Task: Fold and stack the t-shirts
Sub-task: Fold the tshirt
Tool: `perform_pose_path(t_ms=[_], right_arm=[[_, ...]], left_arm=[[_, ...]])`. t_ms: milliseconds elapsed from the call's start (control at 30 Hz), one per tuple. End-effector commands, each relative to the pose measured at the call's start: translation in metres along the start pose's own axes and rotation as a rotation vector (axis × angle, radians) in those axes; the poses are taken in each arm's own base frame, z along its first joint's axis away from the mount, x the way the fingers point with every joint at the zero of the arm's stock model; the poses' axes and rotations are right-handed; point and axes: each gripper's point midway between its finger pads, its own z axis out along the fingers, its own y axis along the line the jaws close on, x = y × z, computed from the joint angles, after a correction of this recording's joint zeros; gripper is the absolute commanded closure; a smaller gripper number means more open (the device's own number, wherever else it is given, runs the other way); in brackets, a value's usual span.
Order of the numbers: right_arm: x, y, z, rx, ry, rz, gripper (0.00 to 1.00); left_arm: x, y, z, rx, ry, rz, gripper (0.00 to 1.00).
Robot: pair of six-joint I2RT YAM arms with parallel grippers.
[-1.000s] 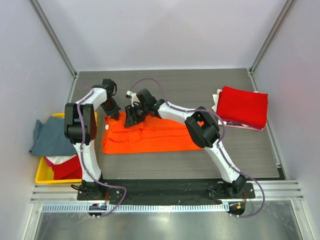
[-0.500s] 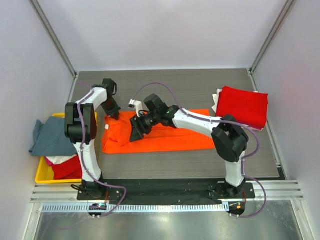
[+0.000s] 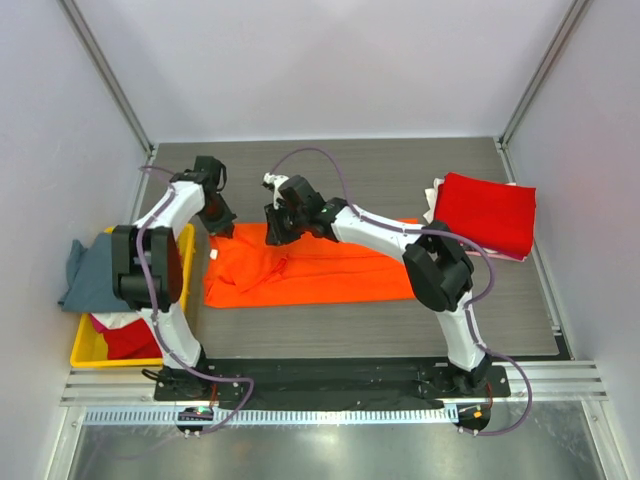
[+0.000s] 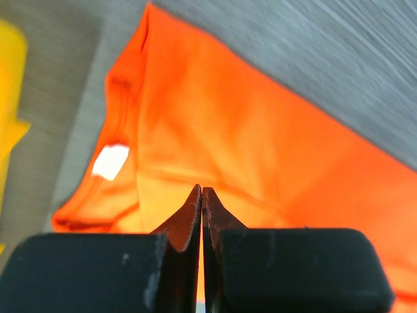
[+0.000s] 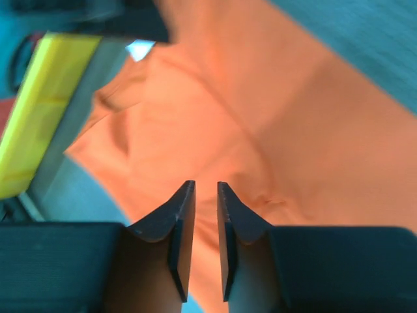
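Observation:
The bright orange t-shirt (image 3: 320, 268) lies folded in a long strip across the middle of the table. It fills the left wrist view (image 4: 260, 150) and the right wrist view (image 5: 260, 111). My left gripper (image 3: 222, 222) is shut and empty (image 4: 201, 190), just above the shirt's far left corner near the collar tag. My right gripper (image 3: 272, 232) hovers over the shirt's far edge, its jaws a little apart with nothing between them (image 5: 206, 186). A folded deep red t-shirt (image 3: 485, 212) lies on white and pink ones (image 3: 436, 200) at the right.
A yellow bin (image 3: 90, 345) stands off the table's left edge, with a grey-blue t-shirt (image 3: 100, 270) draped over it and a red one (image 3: 130, 335) inside. The bin also shows in the left wrist view (image 4: 10, 98) and the right wrist view (image 5: 39, 117). Grey walls enclose the table.
My right gripper rose over the orange shirt and shifted to its far edge. My left gripper rose slightly. The shirt's left end lies flatter.

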Motion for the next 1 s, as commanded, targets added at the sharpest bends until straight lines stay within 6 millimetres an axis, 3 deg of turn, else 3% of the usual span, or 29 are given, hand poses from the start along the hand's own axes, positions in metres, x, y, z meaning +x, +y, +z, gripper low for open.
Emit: perform_pose_path(t_ms=[0,133,200,300,367,400,433,500,700,967], right_arm=[[-0.029,-0.020,0.002,0.151,-0.086,0.051,0.76],[-0.006,-0.029,0.017,0.169,-0.015,0.082,0.84],[0.011,-0.034,0.023,0.172,0.025,0.097,0.89],[0.034,-0.039,0.024,0.180,0.074,0.119,0.94],[0.042,-0.043,0.020,0.201,0.077,0.137,0.95],[0.059,-0.047,0.018,0.212,0.103,0.148,0.95],[0.050,-0.041,0.014,0.191,0.059,0.156,0.95],[0.060,-0.047,0.012,0.210,0.062,0.172,0.95],[0.065,-0.051,0.011,0.231,0.061,0.167,0.96],[0.025,-0.049,-0.018,0.285,-0.061,0.130,0.95]], left_arm=[[0.004,-0.007,-0.038,0.088,-0.065,0.007,1.00],[0.028,-0.003,-0.043,0.118,-0.070,0.004,1.00],[0.041,-0.012,-0.049,0.187,-0.053,-0.003,1.00],[0.062,-0.024,-0.038,0.239,-0.046,-0.002,1.00],[0.079,-0.016,-0.022,0.213,-0.014,-0.025,1.00],[0.079,-0.018,-0.017,0.227,-0.025,-0.037,1.00],[0.090,-0.011,-0.008,0.218,-0.001,-0.058,1.00],[0.091,-0.012,-0.001,0.233,-0.011,-0.071,1.00],[0.099,0.002,0.017,0.157,0.015,-0.069,1.00],[0.075,0.022,-0.014,0.071,-0.122,-0.048,1.00]])
